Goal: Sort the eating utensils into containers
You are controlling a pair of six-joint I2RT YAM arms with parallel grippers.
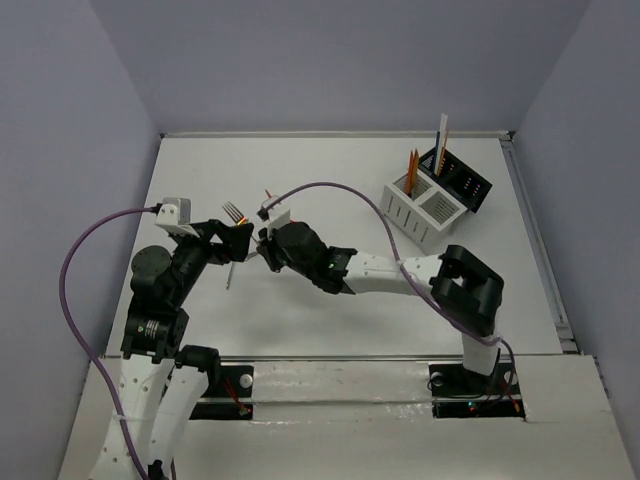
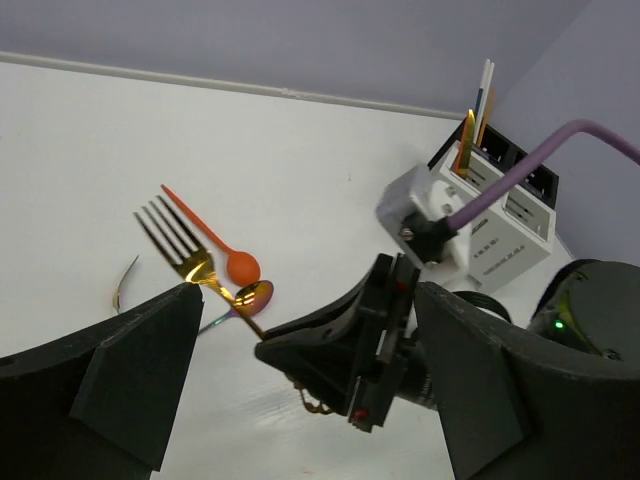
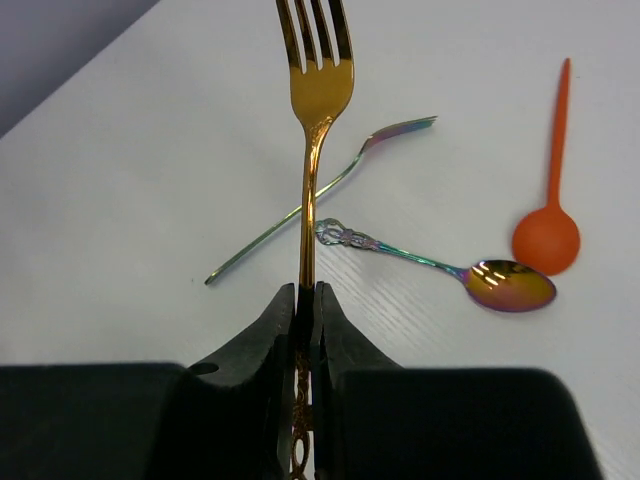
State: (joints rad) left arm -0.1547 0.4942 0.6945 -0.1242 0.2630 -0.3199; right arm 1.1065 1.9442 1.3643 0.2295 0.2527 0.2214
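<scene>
Your right gripper [image 3: 308, 300] sits nearest the lens, its jaws pressed together on the lower handle of the gold fork [image 3: 318, 90]. That hold leaves the long tined end free and lifted off the surface, which I judge suits leading it into a compartment. Your left gripper [image 2: 310, 300] stands with its fingers wide apart on either side of the right one, gripping nothing.

Below the fork, an iridescent fork [image 3: 320, 190], an iridescent spoon [image 3: 500, 285] and an orange spoon [image 3: 548, 235] lie flat and loose, waiting to be sorted. They are well apart from the white caddy [image 1: 425, 215] and its joined black box [image 1: 462, 180] at the table's far right, where a few pieces already stand upright.

Everything rests on a plain white table [image 1: 330, 170], closed in by pale grey-lilac walls.
</scene>
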